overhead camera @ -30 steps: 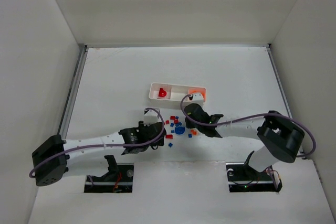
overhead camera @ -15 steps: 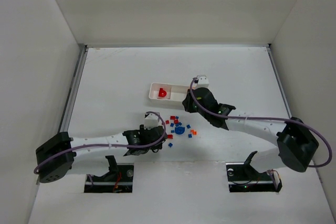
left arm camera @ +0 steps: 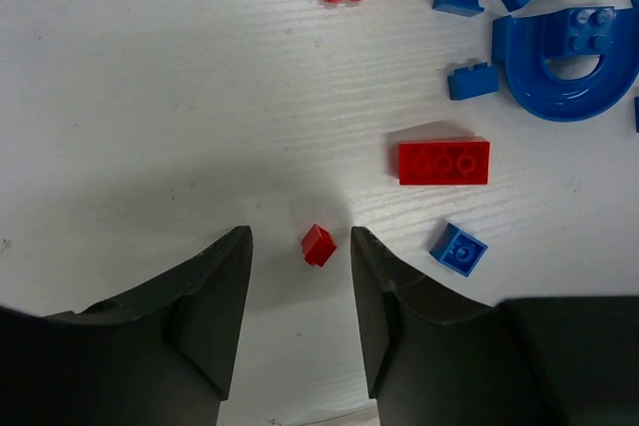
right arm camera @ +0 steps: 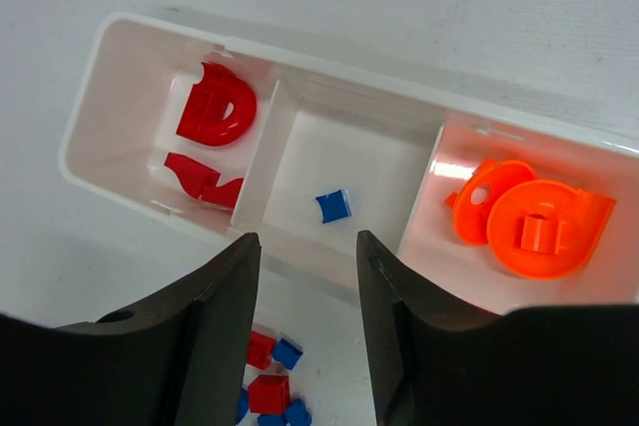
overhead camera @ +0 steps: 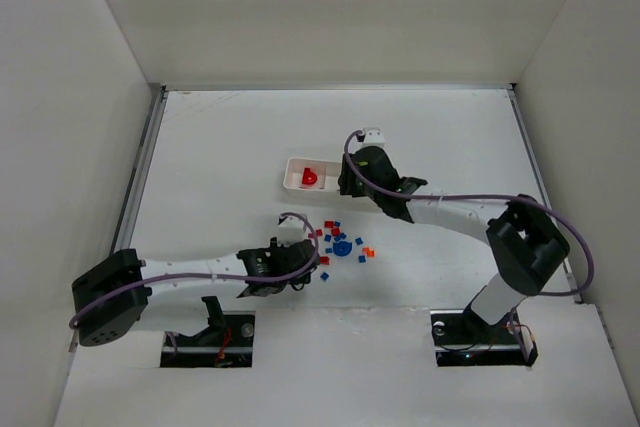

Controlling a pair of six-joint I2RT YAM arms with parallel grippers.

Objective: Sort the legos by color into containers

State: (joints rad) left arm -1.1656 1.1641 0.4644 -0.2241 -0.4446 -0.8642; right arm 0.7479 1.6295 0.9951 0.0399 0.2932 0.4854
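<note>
Left claw (left arm camera: 298,238) straddles tiny boxy red brick (left arm camera: 319,244).

Left arm (overhead camera: 190,269) lies low, stretched rightward from its base, wrist toward centre. Left gripper (left arm camera: 300,241) points down at a slant, jaws parted, a narrow gap between the dark fingers (left arm camera: 215,316). Right arm (overhead camera: 455,215) bends at the elbow, forearm reaching up and left, purple cable (overhead camera: 480,199) looped along it. Right gripper (right arm camera: 305,246) also slants, jaws spread about as wide.
</note>
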